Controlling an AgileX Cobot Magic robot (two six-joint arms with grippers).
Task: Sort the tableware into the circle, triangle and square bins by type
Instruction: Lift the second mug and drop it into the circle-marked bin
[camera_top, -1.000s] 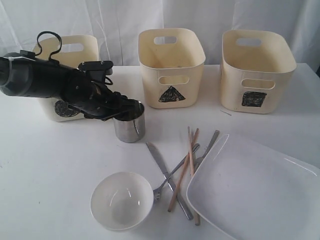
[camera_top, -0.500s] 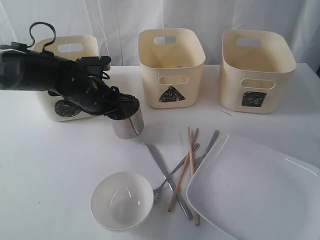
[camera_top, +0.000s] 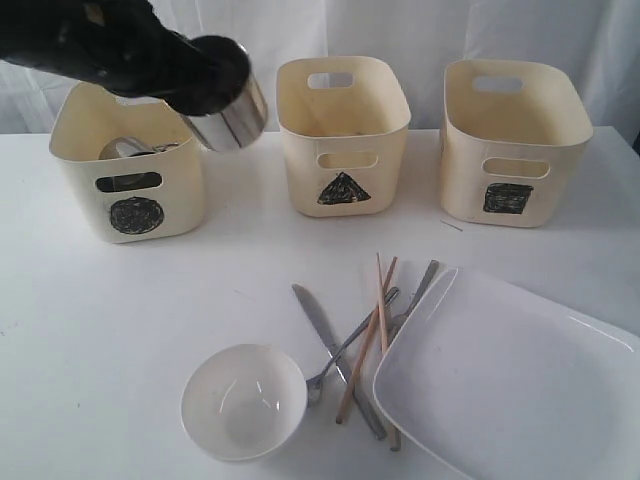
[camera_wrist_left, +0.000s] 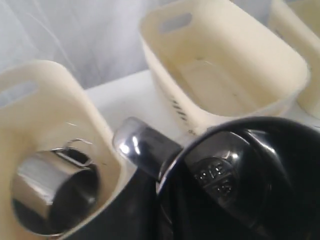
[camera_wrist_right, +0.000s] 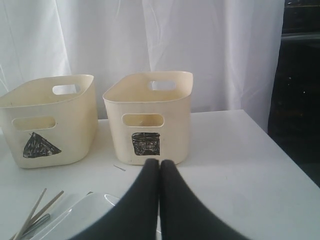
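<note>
- The left gripper (camera_top: 212, 80) is up in the air with a steel mug (camera_top: 232, 120) pinched in it. The jaws are drawn in narrow on the mug's thin wall, seemingly one inside the cup and one outside, which suits a thing too wide to grasp around.
- The mug hangs tilted, clear of the table (camera_top: 120, 320), just above the right edge of the circle bin (camera_top: 80, 190), on the side facing the triangle bin (camera_top: 300, 180).
- A second steel mug (camera_top: 122, 150) lies on its side inside the circle bin, so I take that bin to be the one for cups, and the held mug to be headed there.
- To my eye the next move is a short shift over the opening and a low release, so the mug doesn't clang onto the one below.
- The right gripper (camera_wrist_right: 160, 200) has its fingers pressed together on nothing. It is held up in front of the square bin (camera_top: 465, 180), out of the left arm's way.
- On the table, not yet sorted, are the white bowl (camera_top: 243, 400) and the big white plate (camera_top: 510, 380). The knife (camera_top: 318, 315), forks (camera_top: 350, 340) and chopsticks (camera_top: 380, 300) lie crossed in a heap against the plate's edge.
</note>
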